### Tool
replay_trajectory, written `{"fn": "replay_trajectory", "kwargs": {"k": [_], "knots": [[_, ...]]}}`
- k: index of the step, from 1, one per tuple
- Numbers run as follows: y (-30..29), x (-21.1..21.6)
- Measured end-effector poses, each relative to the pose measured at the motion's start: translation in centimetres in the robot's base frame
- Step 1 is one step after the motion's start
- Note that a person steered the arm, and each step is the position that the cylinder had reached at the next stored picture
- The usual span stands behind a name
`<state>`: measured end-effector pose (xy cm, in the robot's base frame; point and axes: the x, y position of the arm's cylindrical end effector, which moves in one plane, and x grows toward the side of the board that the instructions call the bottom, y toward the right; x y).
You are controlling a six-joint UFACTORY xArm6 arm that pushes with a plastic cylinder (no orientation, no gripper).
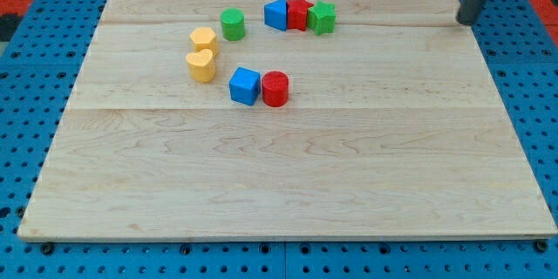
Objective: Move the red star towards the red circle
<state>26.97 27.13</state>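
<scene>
While my tip (463,21) rests at the view's top right corner of the counter (288,183), well apart from every block, nothing in the task has been engaged. The tool is a plain rod with nothing to open or close; it holds nothing and touches no block.

The red star (299,13) sits near the view's top, wedged in a row: a blue block (276,14) touches it on the view's left and a green block (323,17) touches it on the view's right. The red circle (275,89) lies below and slightly to the left, with a blue cube (245,85) touching its left side. A green cylinder (232,24) and two yellow blocks (201,53) stand further to the view's left.

Risks, in my judgement: the star needs a push from its upper side, and contact slightly off centre would drag the blue or green neighbour along. Approaching from the right, my tip could strike the green block first. An overlong push may knock the red circle away, shifting the target itself.
</scene>
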Motion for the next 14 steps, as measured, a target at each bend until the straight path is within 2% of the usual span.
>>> {"fn": "replay_trajectory", "kwargs": {"k": [2,4,5,6,9,10,11,12,13,14], "knots": [[-0.4,-0.2],[-4.1,0.1],[-4.3,0.4],[-7.1,5.0],[-21.9,22.5],[-21.2,18.0],[-13.8,12.2],[-11.0,8.9],[-15.9,8.7],[-17.6,7.4]]}}
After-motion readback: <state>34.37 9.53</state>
